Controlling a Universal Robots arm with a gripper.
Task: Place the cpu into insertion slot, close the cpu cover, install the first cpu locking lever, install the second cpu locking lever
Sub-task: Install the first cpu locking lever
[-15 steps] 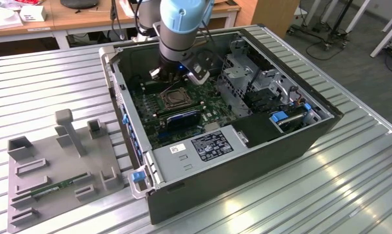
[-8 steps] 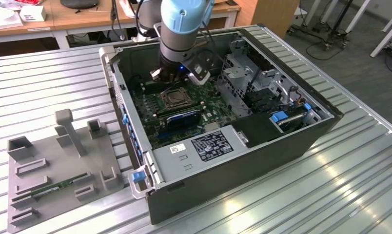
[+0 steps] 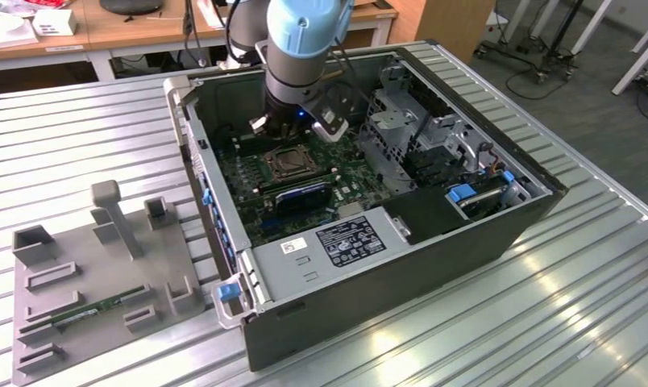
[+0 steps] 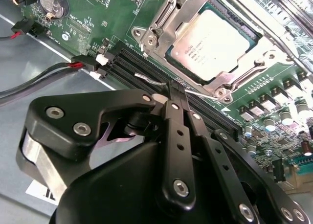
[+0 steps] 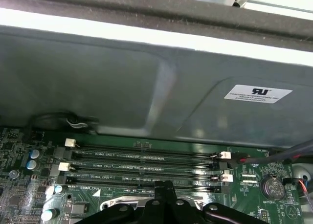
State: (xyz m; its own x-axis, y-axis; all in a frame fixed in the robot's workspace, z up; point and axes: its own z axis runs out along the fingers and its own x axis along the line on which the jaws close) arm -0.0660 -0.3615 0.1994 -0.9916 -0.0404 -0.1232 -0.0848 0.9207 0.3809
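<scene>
Seemingly at the locking-lever stage, judging by how things lie. Looking down in the exterior view into an open computer case (image 3: 410,266) lying on its side on a metal table (image 3: 582,306), with the robot arm (image 3: 302,48) reaching in over the green motherboard (image 3: 302,201).

Already seated in the insertion slot (image 3: 288,164): the cpu (image 4: 212,40), pale silver top facing up, flat and square. Lying down over its edges: the cpu cover (image 4: 161,18), a silver frame with the chip showing through its window. So placing and closing both look done.

Closest to the second wrist view: the gripper (image 4: 175,94), black fingers pinched narrow, tips together, with nothing seen clamped between them. Poised over the long black memory slots (image 4: 142,67), just beside the socket's near corner. Right at the tips: a thin silver lever (image 4: 151,79) running along the socket edge; touching or merely beside it, impossible to tell. Whether first or second lever, also unclear.

Likely called for by this step: a steady press on the wire, down and sideways under its catch, without scraping the neighbouring slots.
</scene>
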